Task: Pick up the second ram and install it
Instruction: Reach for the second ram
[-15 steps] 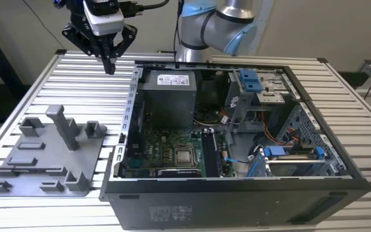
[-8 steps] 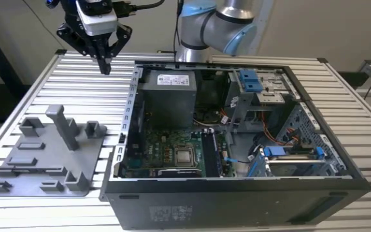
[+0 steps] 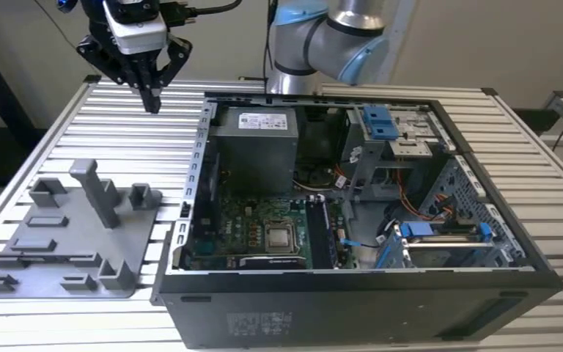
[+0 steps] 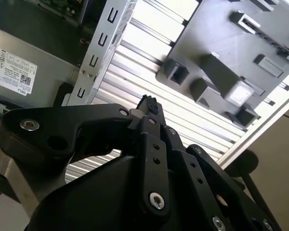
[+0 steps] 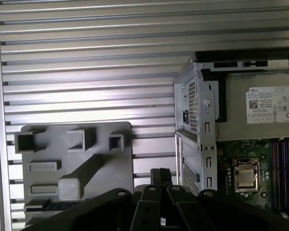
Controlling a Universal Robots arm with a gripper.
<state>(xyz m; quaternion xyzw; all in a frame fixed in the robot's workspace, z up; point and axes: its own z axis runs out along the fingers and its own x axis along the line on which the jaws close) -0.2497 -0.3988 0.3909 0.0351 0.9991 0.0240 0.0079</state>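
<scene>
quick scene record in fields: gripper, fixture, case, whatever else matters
gripper: raised over the table, jaws shut, holding nothing
fixture plate: grey plastic, on the table, to the exterior view's left of the case
computer case: open, lying on its side on the table
motherboard: green, inside the case
power supply: grey box inside the case, beyond the motherboard

Matte black gripper (image 3: 152,103); silver arm (image 3: 345,15) with pale blue joint caps. Silver table (image 3: 115,139), striped with parallel grooves. Plain grey fixture plate (image 3: 140,235). Black computer case (image 3: 360,308), green motherboard (image 3: 247,220), bright blue latches (image 3: 380,121), grey power supply (image 3: 252,154) with white label (image 3: 264,119).
</scene>
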